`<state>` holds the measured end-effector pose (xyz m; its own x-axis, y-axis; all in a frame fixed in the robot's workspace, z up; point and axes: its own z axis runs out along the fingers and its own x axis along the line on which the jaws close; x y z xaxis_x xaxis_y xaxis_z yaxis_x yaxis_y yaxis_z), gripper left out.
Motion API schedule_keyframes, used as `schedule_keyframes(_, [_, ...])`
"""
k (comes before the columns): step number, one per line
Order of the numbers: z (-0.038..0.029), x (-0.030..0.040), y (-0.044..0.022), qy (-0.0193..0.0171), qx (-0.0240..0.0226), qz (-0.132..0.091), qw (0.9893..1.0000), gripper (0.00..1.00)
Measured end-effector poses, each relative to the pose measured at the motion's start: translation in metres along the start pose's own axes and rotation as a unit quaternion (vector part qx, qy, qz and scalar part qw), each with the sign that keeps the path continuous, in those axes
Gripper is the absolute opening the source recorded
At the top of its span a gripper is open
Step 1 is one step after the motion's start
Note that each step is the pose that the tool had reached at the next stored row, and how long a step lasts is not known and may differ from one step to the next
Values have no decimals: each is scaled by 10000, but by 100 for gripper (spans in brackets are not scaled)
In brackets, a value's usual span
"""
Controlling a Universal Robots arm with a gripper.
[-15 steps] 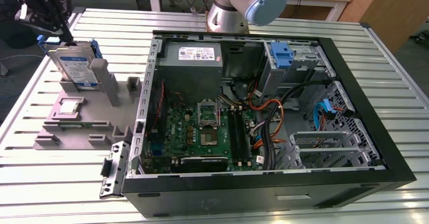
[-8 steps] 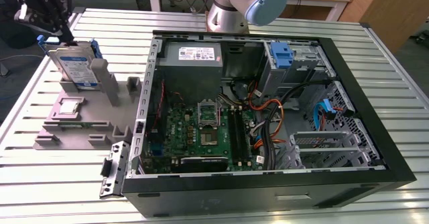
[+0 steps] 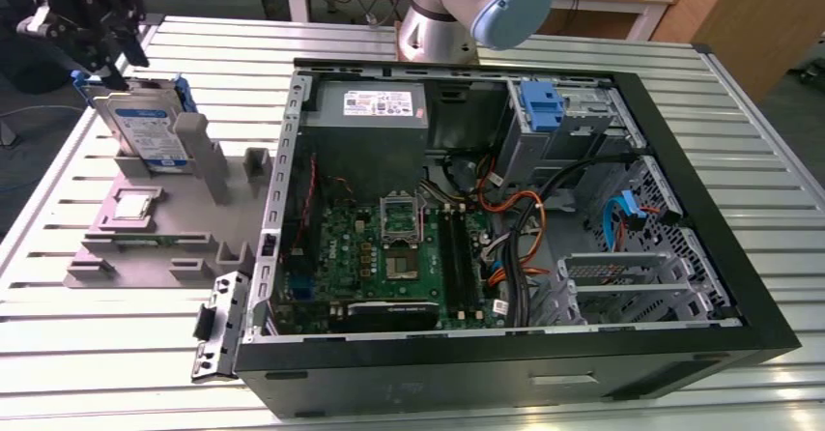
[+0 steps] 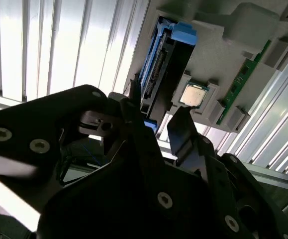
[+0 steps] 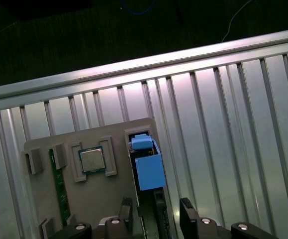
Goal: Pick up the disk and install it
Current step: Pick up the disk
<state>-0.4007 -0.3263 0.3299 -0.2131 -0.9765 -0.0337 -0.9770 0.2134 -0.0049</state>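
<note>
Disk (image 3: 145, 127) upright in grey holder (image 3: 181, 223); hand (image 5: 156, 214) released, fingers spread above disk top.

The exterior view looked down from high up and far back, over the whole case (image 3: 516, 359) and the holder (image 3: 142, 247) at the exterior view's left. Both wrist views sat near, looking down past the gripper (image 4: 154, 105) (image 5: 156, 205) at that holder. All three showed the chip (image 3: 135, 207) and disk (image 3: 139, 122).
</note>
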Motion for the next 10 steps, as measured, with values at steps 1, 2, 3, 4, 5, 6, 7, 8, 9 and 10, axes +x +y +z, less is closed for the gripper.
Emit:
schedule_keyframes(1, [1, 0, 0, 0, 0, 0, 10000, 47])
schedule_keyframes(2, [1, 0, 0, 0, 0, 0, 10000, 53])
schedule_keyframes(3, [1, 0, 0, 0, 0, 0, 10000, 59])
schedule_keyframes(4, [2, 0, 0, 0, 0, 0, 10000, 59])
schedule_keyframes(5, [2, 0, 0, 0, 0, 0, 10000, 59])
schedule_keyframes(6, [2, 0, 0, 0, 0, 0, 10000, 59])
schedule_keyframes(7, [3, 0, 0, 0, 0, -6, 10000, 59])
schedule_keyframes(8, [4, 0, 0, 0, -1, -36, 10000, 59])
schedule_keyframes(9, [5, 0, 0, 0, -3, -104, 9999, 59])
schedule_keyframes(10, [6, 0, 0, -1, -6, -188, 9998, 59])
